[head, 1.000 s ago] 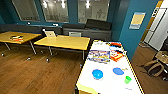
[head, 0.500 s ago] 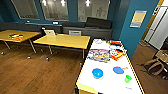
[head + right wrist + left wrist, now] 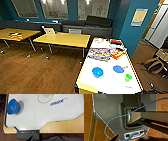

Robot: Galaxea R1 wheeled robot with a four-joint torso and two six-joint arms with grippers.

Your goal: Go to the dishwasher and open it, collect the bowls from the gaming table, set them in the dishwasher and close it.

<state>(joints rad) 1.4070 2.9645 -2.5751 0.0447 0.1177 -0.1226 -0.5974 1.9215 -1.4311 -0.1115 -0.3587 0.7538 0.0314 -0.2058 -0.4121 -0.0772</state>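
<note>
Three bowls sit uncollected on the gaming table's [image 3: 110,82] white top, so pickup hasn't started by my read; dishwasher state can't be judged from here. Two are blue, [image 3: 97,72] and [image 3: 118,69], the green one [image 3: 128,77] is smaller, all bright plastic, upright, well apart. In the right wrist view a blue bowl [image 3: 13,106] lies well away from that pincer, beside the table's edge; can't tell how either pincer stands.
</note>
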